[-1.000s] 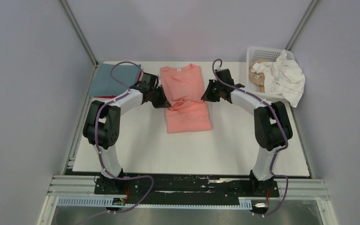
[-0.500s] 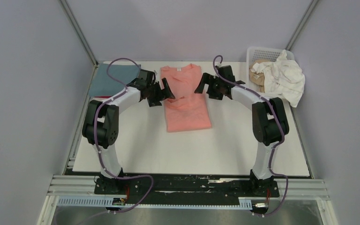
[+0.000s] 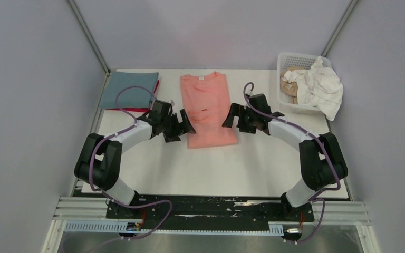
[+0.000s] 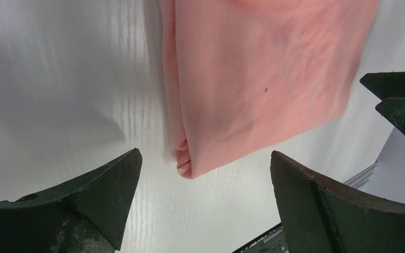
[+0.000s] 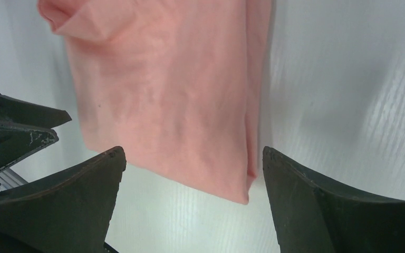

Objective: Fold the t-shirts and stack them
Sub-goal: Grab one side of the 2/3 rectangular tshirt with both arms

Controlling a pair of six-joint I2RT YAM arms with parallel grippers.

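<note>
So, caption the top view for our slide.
Left pincer and right pincer, both open, flank a pink shirt on the table.

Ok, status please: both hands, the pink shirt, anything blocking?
Left hand open, right hand open, both empty, flanking the salmon shirt. Shirt flat, sides folded in. Nothing blocking.

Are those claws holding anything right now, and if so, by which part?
Nothing. The left gripper and right gripper both stand open on either side of the pink shirt.
</note>
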